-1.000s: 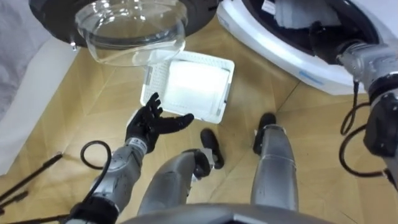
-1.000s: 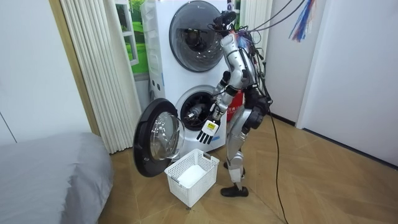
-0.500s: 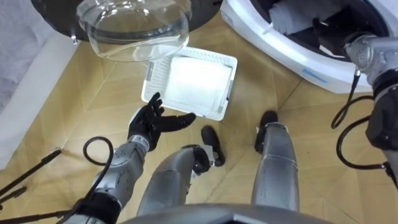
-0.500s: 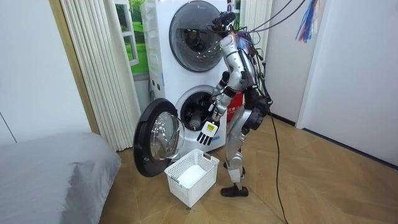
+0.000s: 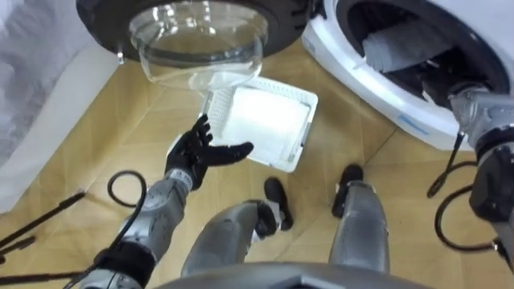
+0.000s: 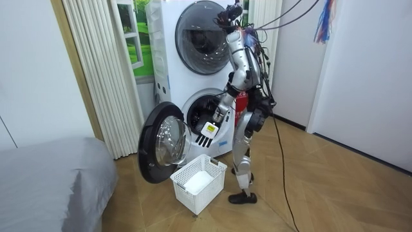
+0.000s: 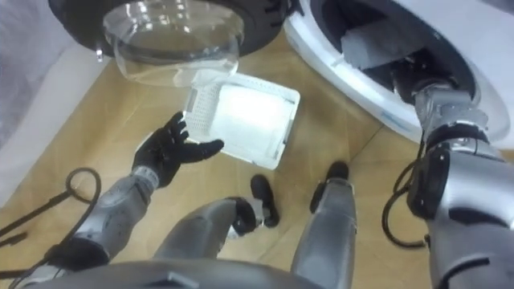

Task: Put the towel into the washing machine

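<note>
A grey towel [image 5: 399, 50] lies bunched inside the lower washing machine's drum, behind the white door ring [image 5: 377, 92]. My right arm reaches into that drum, and my dark right hand [image 7: 408, 78] sits just below the towel; its fingers are lost in the dark there. My left hand [image 5: 197, 152] hangs open, fingers down, over the wooden floor beside the white basket [image 5: 265, 124] and holds nothing. In the room view I stand close against the machine [image 6: 193, 77], with the left hand [image 6: 207, 131] in front of the open drum.
The round glass door [image 5: 197, 48] stands swung open to my left, above the basket [image 6: 198, 182]. A grey bed [image 6: 51, 180] fills the room view's lower left, with a ribbed curtain [image 6: 96, 71] behind it.
The camera has shifted, so the drum and towel show lower in the picture. In the room view my body has straightened a little and the left hand has risen slightly towards the drum.
</note>
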You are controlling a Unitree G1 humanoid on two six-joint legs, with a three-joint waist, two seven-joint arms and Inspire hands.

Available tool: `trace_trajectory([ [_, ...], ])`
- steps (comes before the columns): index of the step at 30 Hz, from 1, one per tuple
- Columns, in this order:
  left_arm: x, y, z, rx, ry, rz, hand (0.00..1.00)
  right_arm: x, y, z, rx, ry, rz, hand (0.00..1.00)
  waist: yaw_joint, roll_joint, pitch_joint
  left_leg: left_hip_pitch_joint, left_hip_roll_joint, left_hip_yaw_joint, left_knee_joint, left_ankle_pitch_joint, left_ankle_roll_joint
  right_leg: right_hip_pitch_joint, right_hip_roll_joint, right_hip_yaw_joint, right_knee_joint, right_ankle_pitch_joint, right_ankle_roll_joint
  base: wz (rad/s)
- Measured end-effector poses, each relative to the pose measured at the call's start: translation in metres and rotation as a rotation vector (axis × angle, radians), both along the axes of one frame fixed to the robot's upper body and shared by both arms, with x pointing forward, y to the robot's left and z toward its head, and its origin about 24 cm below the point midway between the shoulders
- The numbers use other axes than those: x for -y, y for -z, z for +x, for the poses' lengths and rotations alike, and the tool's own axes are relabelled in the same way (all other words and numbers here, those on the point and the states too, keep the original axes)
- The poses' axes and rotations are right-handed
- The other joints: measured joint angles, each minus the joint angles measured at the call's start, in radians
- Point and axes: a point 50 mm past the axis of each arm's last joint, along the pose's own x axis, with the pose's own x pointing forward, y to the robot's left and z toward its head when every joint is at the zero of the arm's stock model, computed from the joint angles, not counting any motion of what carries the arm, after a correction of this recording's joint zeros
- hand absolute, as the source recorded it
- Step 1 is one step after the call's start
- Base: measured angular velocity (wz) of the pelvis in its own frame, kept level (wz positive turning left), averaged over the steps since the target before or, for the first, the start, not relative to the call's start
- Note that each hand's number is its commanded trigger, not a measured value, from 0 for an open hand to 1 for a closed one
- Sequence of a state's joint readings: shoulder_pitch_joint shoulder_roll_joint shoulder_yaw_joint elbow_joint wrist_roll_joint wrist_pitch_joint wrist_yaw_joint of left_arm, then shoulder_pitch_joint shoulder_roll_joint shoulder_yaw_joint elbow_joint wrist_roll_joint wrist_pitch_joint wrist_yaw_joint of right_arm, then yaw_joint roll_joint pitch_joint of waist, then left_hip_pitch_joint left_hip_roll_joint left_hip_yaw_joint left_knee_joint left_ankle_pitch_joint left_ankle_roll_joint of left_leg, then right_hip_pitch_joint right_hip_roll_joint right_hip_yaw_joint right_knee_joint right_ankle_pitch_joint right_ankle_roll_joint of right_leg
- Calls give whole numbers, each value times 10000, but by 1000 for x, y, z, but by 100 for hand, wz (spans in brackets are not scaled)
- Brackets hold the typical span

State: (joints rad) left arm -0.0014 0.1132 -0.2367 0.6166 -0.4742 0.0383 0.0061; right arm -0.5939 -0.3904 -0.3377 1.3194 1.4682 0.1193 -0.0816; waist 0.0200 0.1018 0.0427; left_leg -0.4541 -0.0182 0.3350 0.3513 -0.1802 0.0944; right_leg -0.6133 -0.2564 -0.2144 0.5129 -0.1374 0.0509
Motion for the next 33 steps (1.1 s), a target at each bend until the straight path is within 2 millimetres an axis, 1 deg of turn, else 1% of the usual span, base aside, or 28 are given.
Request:
trace_trajectory([
  [1, -2, 3, -1, -131, 78, 205, 0, 2, 9, -10, -255, -94, -177, 0, -12, -9, 5, 234, 27, -55, -95, -1, -3, 343, 51, -108, -225, 31, 51, 0],
  [2, -5, 6, -4, -287, 118, 431, 0, 2, 16, -18, -589, -215, -338, 0, -6, -62, 16, 491, 41, -88, -219, -2, -4, 651, 132, -111, -446, 56, 97, 0],
  [3, -8, 8, -5, -377, 133, 565, 0, 1, 20, -22, -782, -377, -480, 0, -4, -97, 24, 615, 48, -88, -283, -1, -5, 783, 164, -117, -548, 65, 112, -11],
  [5, -20, 15, -15, -801, 410, 1374, 0, -8, 43, -44, -1390, -1094, -1116, 0, -10, -231, 16, 1195, 139, -102, -585, 14, -41, 1518, 424, -126, -1201, 159, 179, -16],
  [6, -23, 17, -18, -902, 461, 1582, 0, -10, 50, -52, -1529, -1207, -1166, 0, -11, -281, 9, 1356, 173, -105, -669, 16, -55, 1720, 499, -140, -1388, 206, 181, -15],
  [7, -32, 21, -25, -1108, 404, 1855, 0, -11, 61, -68, -1917, -1532, -1447, 0, -92, -428, 9, 1692, 214, -163, -823, 22, -101, 2147, 590, -221, -1688, 245, 185, -7],
  [8, -36, 23, -29, -1225, 335, 1981, 0, -11, 66, -77, -2166, -1731, -1650, 0, -165, -503, -6, 1828, 223, -217, -882, 33, -124, 2322, 613, -289, -1774, 245, 186, 0],
  [9, -45, 27, -36, -1478, 146, 2260, 0, -11, 76, -95, -2733, -2255, -2085, 0, -217, -676, -61, 2087, 271, -241, -999, 22, -185, 2640, 697, -364, -1989, 246, 188, 0],
  [10, -51, 31, -44, -1740, 18, 2509, 0, -13, 86, -113, -3465, -3264, -2706, 0, -249, -828, -145, 2284, 370, -261, -1006, -51, -311, 2946, 850, -353, -2237, 267, 184, -8],
  [11, -55, 33, -49, -1882, 18, 2656, 0, -16, 91, -120, -3806, -3791, -3010, 0, -270, -910, -194, 2377, 404, -317, -1007, -72, -346, 3078, 902, -347, -2312, 274, 184, -11],
  [12, -62, 36, -59, -2218, -36, 2859, 0, -20, 98, -135, -4430, -4609, -3448, 0, -327, -1045, -254, 2619, 429, -378, -1063, -79, -358, 3355, 980, -339, -2466, 276, 184, -10],
  [13, -66, 41, -69, -2590, -114, 3086, 0, -21, 105, -151, -5002, -5140, -3694, 0, -354, -1092, -290, 2979, 445, -377, -1208, -117, -426, 3751, 1092, -353, -2709, 290, 192, -13],
  [14, -71, 45, -80, -2981, -222, 3296, 0, -21, 108, -163, -5449, -5536, -3927, 0, -400, -1089, -302, 3283, 501, -381, -1303, -185, -541, 4096, 1205, -347, -2925, 297, 181, -12],
  [15, -73, 46, -84, -3127, -275, 3396, 0, -20, 110, -167, -5620, -5725, -4061, 0, -422, -1088, -304, 3387, 585, -387, -1311, -208, -579, 4218, 1235, -351, -2973, 298, 179, -13],
  [17, -82, 49, -97, -3523, -632, 3611, 0, -19, 114, -185, -6335, -6665, -4680, 0, -421, -1085, -309, 3742, 625, -398, -1336, -287, -713, 4564, 1382, -308, -3099, 304, 168, -13],
  [19, -87, 51, -104, -3759, -717, 3916, 0, -18, 115, -193, -6781, -7491, -5182, 0, -419, -1072, -315, 3997, 658, -463, -1491, -285, -716, 4744, 1463, -292, -3128, 308, 161, -11],
  [21, -91, 51, -111, -3834, -1035, 4023, 0, -20, 117, -196, -7025, -8143, -5489, 0, -414, -1072, -318, 4227, 708, -470, -1607, -305, -756, 4881, 1544, -220, -3132, 310, 157, -10],
  [22, -92, 52, -116, -3938, -1136, 4089, 0, -23, 118, -199, -7147, -8569, -5686, 0, -427, -1075, -321, 4398, 750, -468, -1654, -338, -817, 5043, 1595, -224, -3148, 310, 156, -4],
  [24, -93, 53, -122, -4119, -1231, 4113, 0, -27, 122, -209, -7427, -9092, -5724, 0, -427, -1149, -329, 4646, 774, -471, -1732, -366, -868, 5304, 1659, -201, -3284, 316, 129, 0],
  [25, -94, 54, -127, -4294, -1255, 4127, 0, -30, 124, -212, -7539, -9406, -5764, 0, -397, -1154, -338, 4784, 808, -483, -1818, -412, -948, 5434, 1698, -252, -3332, 323, 110, 3],
  [26, -94, 55, -130, -4414, -1287, 4127, 0, -32, 125, -214, -7604, -9574, -5771, 0, -401, -1165, -354, 4841, 808, -492, -1875, -419, -959, 5471, 1707, -264, -3341, 326, 103, 5],
  [27, -96, 57, -135, -4633, -1379, 4127, 0, -36, 127, -217, -7683, -9870, -5762, 0, -419, -1221, -359, 4893, 803, -506, -1885, -420, -961, 5565, 1707, -291, -3406, 350, 67, 3],
  [29, -97, 59, -143, -5010, -1640, 4102, 0, -42, 130, -227, -7878, -10435, -5669, 0, -386, -1286, -362, 5047, 773, -503, -2022, -428, -967, 5706, 1725, -206, -3442, 360, 55, -3],
  [32, -96, 61, -156, -5406, -2093, 4020, 0, -46, 132, -235, -8022, -10943, -5713, 0, -365, -1290, -369, 5185, 779, -432, -2063, -442, -978, 5778, 1764, -83, -3441, 364, 49, -11],
  [33, -96, 62, -160, -5504, -2286, 3961, 0, -49, 134, -241, -8126, -11170, -5659, 0, -374, -1286, -372, 5209, 786, -432, -2070, -441, -980, 5794, 1778, -71, -3441, 367, 45, -6],
])
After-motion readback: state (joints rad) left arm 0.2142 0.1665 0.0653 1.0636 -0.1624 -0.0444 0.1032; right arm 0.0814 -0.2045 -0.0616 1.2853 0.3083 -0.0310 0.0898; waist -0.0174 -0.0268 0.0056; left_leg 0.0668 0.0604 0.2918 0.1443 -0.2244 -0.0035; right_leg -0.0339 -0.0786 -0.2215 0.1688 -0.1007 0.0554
